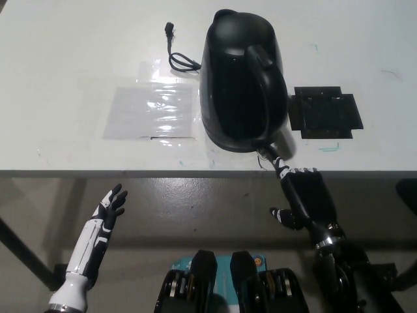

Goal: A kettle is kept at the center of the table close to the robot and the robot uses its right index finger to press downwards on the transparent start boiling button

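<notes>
**Finger on the kettle switch, view from my head cam**

So, the black kettle (242, 81) is my landmark here. It sits on the white table (78, 59), near the front edge, spout pointing away from me and handle toward me. My black right hand (305, 195) comes up from below the table edge, just on my side of the kettle's base. One finger (276, 160) is stretched out straight, and its tip meets the bottom of the handle, right where the start button should be. I honestly can't make out the transparent button itself; it's hidden under the fingertip and lost in glare. The rest of that hand's fingers are curled in, thumb sticking out sideways, and it's holding nothing.

My white left hand (109, 207) rests well off to the kettle's left, below the table edge, fingers spread and empty.

Other stuff around the kettle: a black power cord (177, 51) is coiled just to its left, toward the far side. A clear plastic sheet (151, 111) lies flat on the table to its left. A flat black square pad (324, 112) lies just to its right, apart from it.
</notes>
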Available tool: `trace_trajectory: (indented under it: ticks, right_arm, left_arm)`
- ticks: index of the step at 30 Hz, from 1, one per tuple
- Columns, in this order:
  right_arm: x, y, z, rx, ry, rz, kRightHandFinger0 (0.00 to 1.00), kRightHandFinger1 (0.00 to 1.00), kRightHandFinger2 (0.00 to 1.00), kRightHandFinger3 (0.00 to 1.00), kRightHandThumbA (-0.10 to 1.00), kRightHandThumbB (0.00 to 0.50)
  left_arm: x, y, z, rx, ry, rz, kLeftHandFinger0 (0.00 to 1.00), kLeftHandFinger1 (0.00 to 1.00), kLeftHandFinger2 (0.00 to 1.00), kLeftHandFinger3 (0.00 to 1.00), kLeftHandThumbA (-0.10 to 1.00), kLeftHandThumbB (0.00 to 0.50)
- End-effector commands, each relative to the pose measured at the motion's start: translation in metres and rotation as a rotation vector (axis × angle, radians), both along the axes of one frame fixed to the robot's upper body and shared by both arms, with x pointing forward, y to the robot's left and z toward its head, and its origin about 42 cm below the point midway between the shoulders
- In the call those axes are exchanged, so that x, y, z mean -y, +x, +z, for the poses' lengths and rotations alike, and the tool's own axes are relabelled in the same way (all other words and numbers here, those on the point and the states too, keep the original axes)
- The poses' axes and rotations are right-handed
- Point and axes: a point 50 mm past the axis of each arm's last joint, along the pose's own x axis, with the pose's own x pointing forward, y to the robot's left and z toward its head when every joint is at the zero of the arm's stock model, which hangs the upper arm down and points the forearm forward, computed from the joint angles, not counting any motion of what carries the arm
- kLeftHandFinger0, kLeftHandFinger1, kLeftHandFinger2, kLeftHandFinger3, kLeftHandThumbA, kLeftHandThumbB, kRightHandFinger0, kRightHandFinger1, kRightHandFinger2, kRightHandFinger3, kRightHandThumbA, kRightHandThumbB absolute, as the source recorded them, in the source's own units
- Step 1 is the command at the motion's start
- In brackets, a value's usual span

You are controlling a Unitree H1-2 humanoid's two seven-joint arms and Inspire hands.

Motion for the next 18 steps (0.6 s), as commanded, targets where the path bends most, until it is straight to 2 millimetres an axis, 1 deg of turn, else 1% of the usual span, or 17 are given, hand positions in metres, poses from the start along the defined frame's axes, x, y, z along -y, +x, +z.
trace_trajectory:
  ticks: [1, 6, 7, 9, 13, 16, 18]
  right_arm:
    - [-0.006, 0.014, 0.018, 0.058, 0.037, -0.002, 0.00, 0.00, 0.00, 1.00, 1.00, 0.182]
    - [-0.009, 0.021, 0.012, 0.034, 0.009, -0.015, 0.00, 0.00, 0.02, 1.00, 1.00, 0.191]
    - [-0.010, 0.023, 0.010, 0.030, 0.009, -0.015, 0.00, 0.00, 0.03, 1.00, 1.00, 0.190]
    - [-0.009, 0.023, 0.009, 0.023, 0.012, -0.018, 0.00, 0.00, 0.00, 1.00, 1.00, 0.189]
    - [-0.010, 0.025, 0.008, 0.022, 0.011, -0.016, 0.00, 0.00, 0.00, 1.00, 1.00, 0.177]
    - [-0.009, 0.026, 0.006, 0.017, -0.001, -0.020, 0.00, 0.00, 0.01, 1.00, 1.00, 0.180]
    - [-0.009, 0.026, 0.006, 0.019, 0.003, -0.018, 0.00, 0.00, 0.00, 1.00, 1.00, 0.177]
  left_arm:
    - [-0.002, 0.004, 0.017, 0.078, 0.025, -0.020, 1.00, 1.00, 1.00, 1.00, 1.00, 0.201]
    - [-0.003, 0.005, 0.017, 0.074, 0.023, -0.019, 1.00, 1.00, 1.00, 1.00, 1.00, 0.213]
    - [-0.003, 0.005, 0.017, 0.077, 0.024, -0.020, 1.00, 1.00, 1.00, 1.00, 1.00, 0.209]
    - [-0.002, 0.005, 0.017, 0.079, 0.025, -0.024, 1.00, 1.00, 1.00, 1.00, 1.00, 0.205]
    - [-0.002, 0.005, 0.017, 0.077, 0.026, -0.024, 1.00, 1.00, 1.00, 1.00, 1.00, 0.194]
    - [-0.002, 0.005, 0.017, 0.073, 0.028, -0.025, 1.00, 1.00, 1.00, 1.00, 1.00, 0.209]
    - [-0.002, 0.005, 0.016, 0.072, 0.026, -0.024, 1.00, 1.00, 1.00, 1.00, 1.00, 0.210]
